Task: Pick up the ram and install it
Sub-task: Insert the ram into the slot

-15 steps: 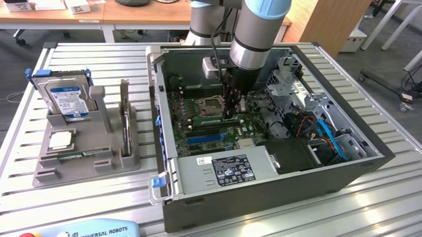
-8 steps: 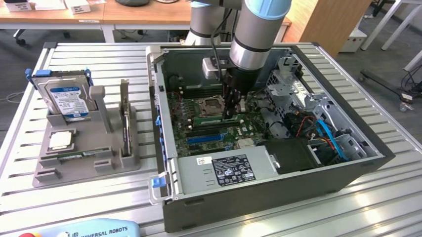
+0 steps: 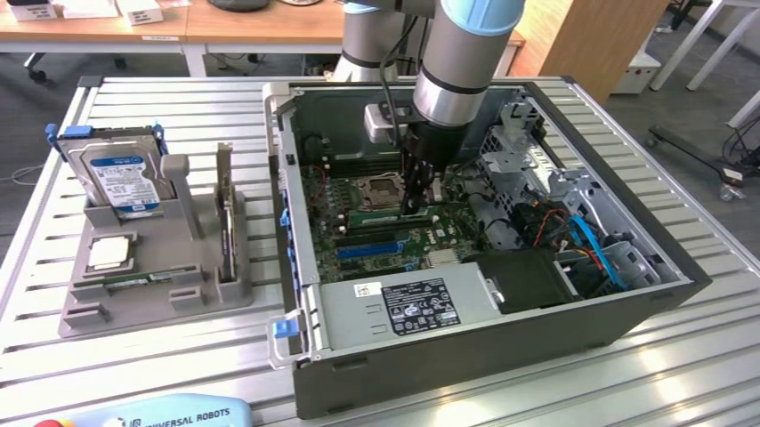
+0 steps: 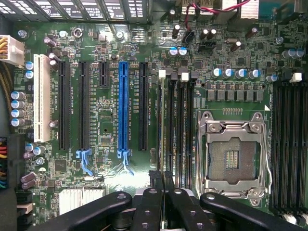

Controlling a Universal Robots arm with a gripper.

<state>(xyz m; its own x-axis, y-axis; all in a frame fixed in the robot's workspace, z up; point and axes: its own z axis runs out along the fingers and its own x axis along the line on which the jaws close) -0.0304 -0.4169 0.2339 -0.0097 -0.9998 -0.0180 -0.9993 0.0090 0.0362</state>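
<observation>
Your tool (image 4: 162, 178) runs off the wrist view's edge. Whether its pressed-together fingers (image 4: 153, 202) pinch the ram, you cannot tell.

The arm (image 3: 457, 53) is wearing matte silver-grey tubing, with a pale blue joint cap (image 3: 481, 16) and a black ring (image 3: 455, 89) beneath it. A thin black cable (image 3: 384, 93) is running alongside to a small white box (image 3: 380, 123) at the wrist. The hand (image 4: 163, 179) is showing black link bars (image 4: 96, 204) studded with round silver pins (image 4: 153, 191).
</observation>
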